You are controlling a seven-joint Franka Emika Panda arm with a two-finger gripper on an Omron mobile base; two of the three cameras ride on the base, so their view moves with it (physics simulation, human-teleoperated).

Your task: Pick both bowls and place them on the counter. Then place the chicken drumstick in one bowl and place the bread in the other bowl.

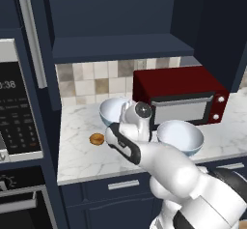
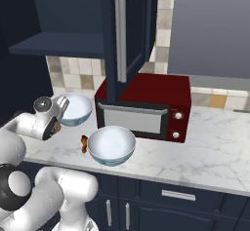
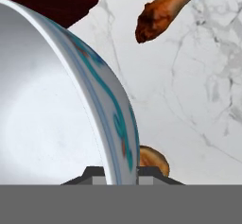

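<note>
One bowl (image 1: 112, 110) (image 2: 74, 109) is at the back of the counter (image 1: 77, 160), and my gripper (image 1: 127, 119) (image 3: 120, 173) is shut on its rim. In the hand view that rim (image 3: 106, 100) runs between the two fingertips (image 3: 96, 173), one inside and one outside. I cannot tell whether this bowl rests on the marble or hangs just above it. The second bowl (image 1: 180, 137) (image 2: 111, 145) stands upright near the front edge. The chicken drumstick (image 3: 165, 8) (image 2: 84, 144) lies beside the second bowl. The bread (image 1: 97, 139) (image 3: 153, 159) lies left of the held bowl.
A dark red toaster oven stands close behind the second bowl. Above it hangs a navy shelf (image 1: 120, 47), and an open cabinet door (image 2: 122, 35) juts out. A wall oven (image 1: 14, 112) bounds the counter's left end.
</note>
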